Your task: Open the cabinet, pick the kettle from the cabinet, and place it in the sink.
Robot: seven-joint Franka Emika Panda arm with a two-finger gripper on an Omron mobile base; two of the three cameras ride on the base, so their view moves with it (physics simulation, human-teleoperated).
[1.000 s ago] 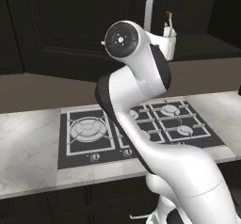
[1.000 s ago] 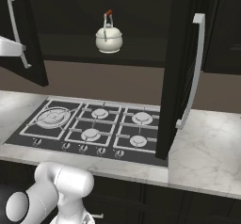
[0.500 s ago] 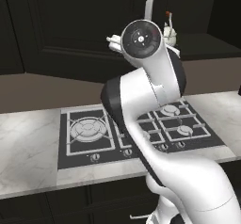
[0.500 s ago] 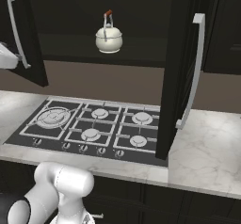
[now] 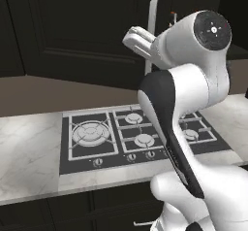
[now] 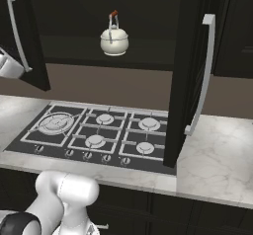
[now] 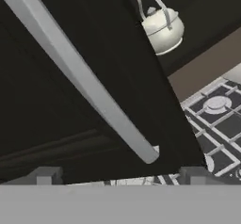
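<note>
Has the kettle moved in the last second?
No. In the right base view the kettle sits at the same spot on the cabinet shelf, above the hob.

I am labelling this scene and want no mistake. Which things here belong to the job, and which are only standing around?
Belong to the job:
- cabinet, both doors open
- kettle, on the cabinet shelf
- gripper, jaws open, near the left door's handle

Only standing around:
- gas hob
- marble counter
</note>
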